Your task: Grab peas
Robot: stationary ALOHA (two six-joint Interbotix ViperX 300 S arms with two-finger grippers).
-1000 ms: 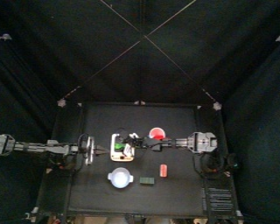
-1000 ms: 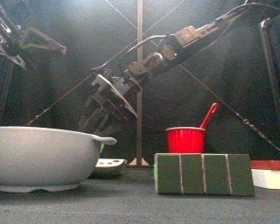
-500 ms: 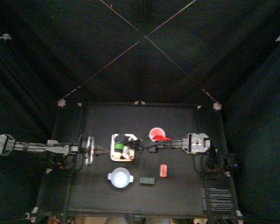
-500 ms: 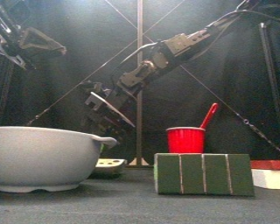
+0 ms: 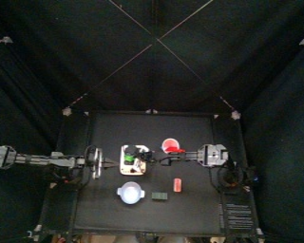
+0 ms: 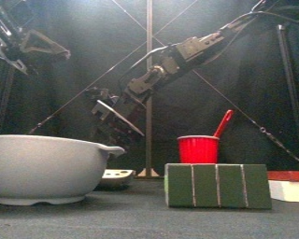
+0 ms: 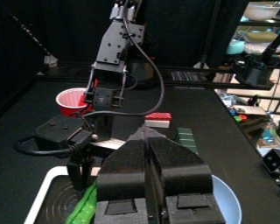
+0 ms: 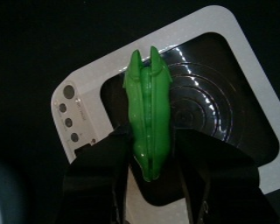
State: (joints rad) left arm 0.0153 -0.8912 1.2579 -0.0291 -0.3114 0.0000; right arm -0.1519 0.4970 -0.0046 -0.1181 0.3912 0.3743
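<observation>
Green pea pod (image 8: 147, 112) lying lengthwise across white tray (image 8: 90, 87), apparently flat.

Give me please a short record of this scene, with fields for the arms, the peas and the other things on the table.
right gripper: down over the tray, one jaw on each side of the pea pod, closing, grip not confirmed
left gripper: held up above the table, left of the tray, jaws together
pea pod: green, lying in the tray
tray: white, with a dark well
bowl: pale, front left
cup: red, red stick inside
green block: front, before the cup
red-and-white block: front right
</observation>
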